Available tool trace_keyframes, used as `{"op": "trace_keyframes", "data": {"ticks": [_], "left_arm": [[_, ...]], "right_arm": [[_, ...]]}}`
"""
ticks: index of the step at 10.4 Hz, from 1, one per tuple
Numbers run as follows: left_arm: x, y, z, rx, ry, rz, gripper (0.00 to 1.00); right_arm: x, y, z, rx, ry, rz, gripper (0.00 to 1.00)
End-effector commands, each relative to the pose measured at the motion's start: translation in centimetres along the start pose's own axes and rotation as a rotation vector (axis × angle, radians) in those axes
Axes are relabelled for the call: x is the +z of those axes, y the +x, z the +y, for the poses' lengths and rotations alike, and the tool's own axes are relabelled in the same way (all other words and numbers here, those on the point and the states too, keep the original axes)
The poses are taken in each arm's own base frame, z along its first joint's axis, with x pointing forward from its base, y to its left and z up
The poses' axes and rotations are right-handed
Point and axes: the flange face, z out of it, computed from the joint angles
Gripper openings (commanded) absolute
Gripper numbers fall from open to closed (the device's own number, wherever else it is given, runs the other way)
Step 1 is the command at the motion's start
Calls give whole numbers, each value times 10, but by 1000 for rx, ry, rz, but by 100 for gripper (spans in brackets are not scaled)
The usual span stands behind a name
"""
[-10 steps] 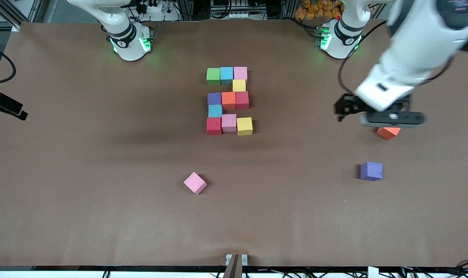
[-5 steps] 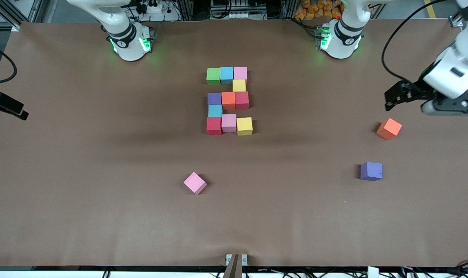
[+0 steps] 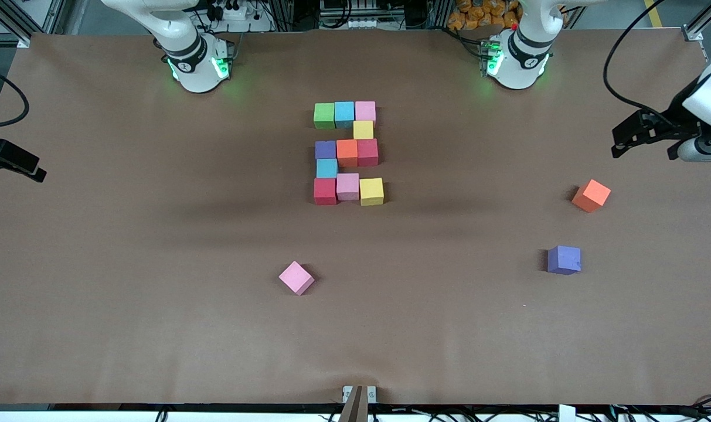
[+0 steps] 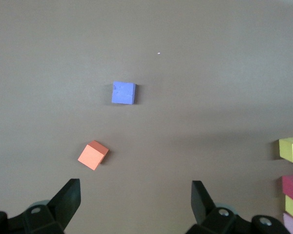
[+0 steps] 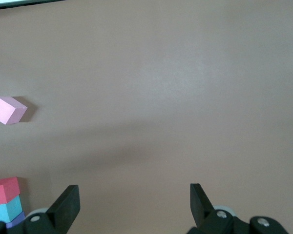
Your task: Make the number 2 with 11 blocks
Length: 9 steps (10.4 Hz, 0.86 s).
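Observation:
The number 2 (image 3: 347,152) of multicoloured blocks lies mid-table, three cubes wide and five rows tall. Three loose blocks lie apart from it: a pink block (image 3: 296,278) nearer the front camera, and an orange block (image 3: 591,195) and a purple block (image 3: 564,259) toward the left arm's end. My left gripper (image 4: 136,204) is open and empty, up over the table's edge at the left arm's end (image 3: 700,151). Its view shows the orange block (image 4: 93,155) and the purple block (image 4: 123,92). My right gripper (image 5: 134,204) is open and empty, waiting at the right arm's end.
The table is covered with a brown mat (image 3: 156,293). A black part of the right hand (image 3: 12,159) shows at the mat's edge. The right wrist view shows the loose pink block (image 5: 7,110). A small clamp (image 3: 359,395) sits at the front edge.
My left gripper has swung from just over the orange block out to the table's edge at the left arm's end, uncovering that block. The blocks and the right arm have not moved.

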Motion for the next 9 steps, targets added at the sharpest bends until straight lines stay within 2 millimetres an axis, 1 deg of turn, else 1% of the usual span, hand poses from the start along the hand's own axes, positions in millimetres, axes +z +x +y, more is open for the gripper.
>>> {"op": "trace_keyframes", "data": {"ticks": [1, 3, 4, 5, 6, 7, 9], "left_arm": [[-10, 5, 5, 39, -12, 11, 100], [-9, 5, 19, 53, -13, 2, 100], [-8, 6, 20, 27, -19, 2, 100], [-8, 4, 24, 3, -14, -4, 100], [-8, 2, 35, -42, -11, -15, 100], [-8, 0, 38, -83, -10, -20, 100], [-10, -5, 43, -99, -11, -22, 100]], "right_arm": [[-6, -1, -1, -2, 9, 0, 100], [-8, -1, -2, 1, 11, 3, 100], [-16, -1, -1, 4, 11, 20, 100], [-17, -1, -1, 4, 12, 24, 100], [-16, -1, -2, 2, 12, 23, 100], [-16, -1, -2, 2, 12, 23, 100], [-17, -1, -1, 4, 13, 24, 100]]}}
